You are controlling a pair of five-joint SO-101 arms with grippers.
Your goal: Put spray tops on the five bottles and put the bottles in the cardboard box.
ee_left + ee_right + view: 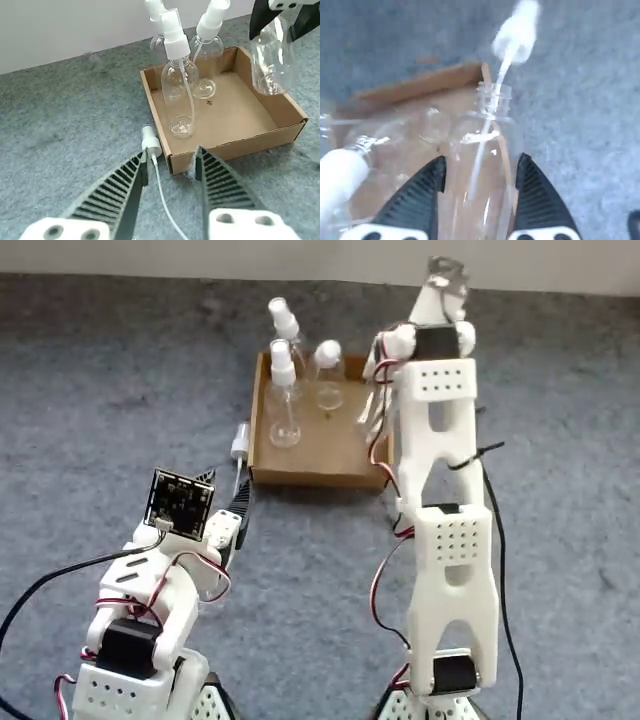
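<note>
Carpet (120,370): grey, and carries the box and both arms.
Cardboard box (310,465): open and shallow, lying towards the carpet's far edge.
Front bottle (180,95): upright inside the box by its left wall, with a spray top fitted.
Second bottle (207,50): stands inside near the box's far wall, and its white top leans to one side.
Third bottle (159,45): capped and upright at the box's far left corner. Whether it is inside the wall or just behind it cannot be told.
Loose spray top (150,140): lies on the carpet just beside the box's left wall, near the front left corner.
Left gripper (171,155): jaws spread wide and holding nothing, low over the carpet off that front left corner. The loose top's tube runs back between its fingers.
Right gripper (481,160): closed around a clear bottle.
Held bottle (270,55): at the box's right edge, with its neck open.
White spray head (517,30): beyond that neck, with a thin tube line crossing the bottle. Whether the tube sits inside cannot be told.
</note>
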